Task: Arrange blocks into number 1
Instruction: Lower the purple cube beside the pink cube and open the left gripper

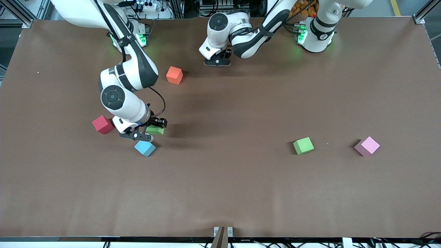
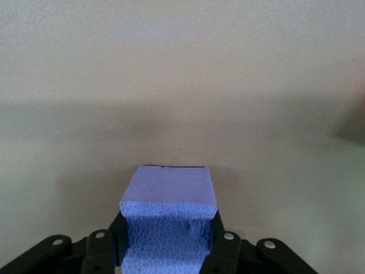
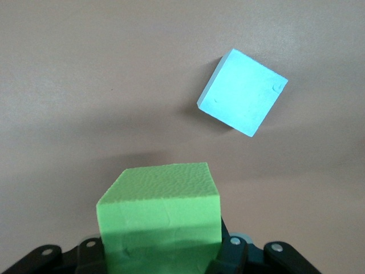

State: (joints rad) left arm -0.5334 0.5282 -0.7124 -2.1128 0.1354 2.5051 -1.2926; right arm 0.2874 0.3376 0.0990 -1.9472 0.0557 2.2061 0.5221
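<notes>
Showing matte foam grain: green block, purple block, light blue block.

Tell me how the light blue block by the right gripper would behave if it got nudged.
The light blue block rests flat on the table, so it would probably slide, not roll. Its foam-like look suggests it is light and easily shoved. The matte surface probably grips rather than slips.
</notes>
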